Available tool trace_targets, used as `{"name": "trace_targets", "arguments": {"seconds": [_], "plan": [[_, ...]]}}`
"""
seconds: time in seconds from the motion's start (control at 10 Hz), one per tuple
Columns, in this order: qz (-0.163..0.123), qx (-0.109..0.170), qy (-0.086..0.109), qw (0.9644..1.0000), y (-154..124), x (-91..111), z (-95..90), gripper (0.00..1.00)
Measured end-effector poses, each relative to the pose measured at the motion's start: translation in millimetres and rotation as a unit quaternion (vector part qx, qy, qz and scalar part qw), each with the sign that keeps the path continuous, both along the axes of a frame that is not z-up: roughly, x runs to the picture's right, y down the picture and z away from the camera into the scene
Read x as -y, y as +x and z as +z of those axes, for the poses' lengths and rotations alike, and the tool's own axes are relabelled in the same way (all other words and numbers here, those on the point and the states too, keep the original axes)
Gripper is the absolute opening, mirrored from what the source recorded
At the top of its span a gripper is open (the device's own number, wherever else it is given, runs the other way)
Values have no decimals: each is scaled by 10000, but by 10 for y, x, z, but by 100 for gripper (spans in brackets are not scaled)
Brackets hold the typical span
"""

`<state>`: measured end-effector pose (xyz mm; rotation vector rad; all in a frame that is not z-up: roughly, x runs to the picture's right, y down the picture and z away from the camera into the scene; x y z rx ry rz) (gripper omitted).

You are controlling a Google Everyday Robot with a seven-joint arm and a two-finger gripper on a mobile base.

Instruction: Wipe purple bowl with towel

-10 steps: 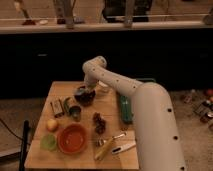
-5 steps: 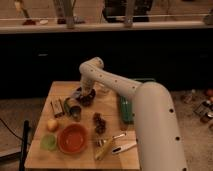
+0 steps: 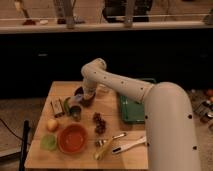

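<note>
Looking over the wooden table (image 3: 60, 91): gripper (image 3: 88, 98) sits low at the purple bowl (image 3: 80, 92), toward the table's back left, just behind the grey metal cup (image 3: 75, 113). Claw open or closed: I cannot tell. Orange bowl (image 3: 72, 138) is near the front edge. Green tray (image 3: 131, 110) lies to the right in view.

The room was dim, with warm light falling on a pale wooden worktop (image 3: 42, 152). Behind it stood a dark wall panel (image 3: 165, 55) under a long pale ledge (image 3: 150, 26) that carried upright posts (image 3: 129, 12). Grey floor (image 3: 17, 112) showed at the left. The tool (image 3: 86, 99) hung low over the worktop's far part.
</note>
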<state>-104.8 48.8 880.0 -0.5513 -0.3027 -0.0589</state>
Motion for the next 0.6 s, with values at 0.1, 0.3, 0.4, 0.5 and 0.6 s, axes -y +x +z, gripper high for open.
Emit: {"name": "trace_targets", "arguments": {"seconds": [0.1,0.3,0.4,0.5,0.6], "plan": [[-11,-104,1,9999,133,-11,-23,1],[2,-281,23,9996,289,13,-18,1],[8,-369,61,9993,345,64,13,1],[37,-454,91,9989,403,115,64,1],[48,-516,129,9986,437,167,115,1]]}}
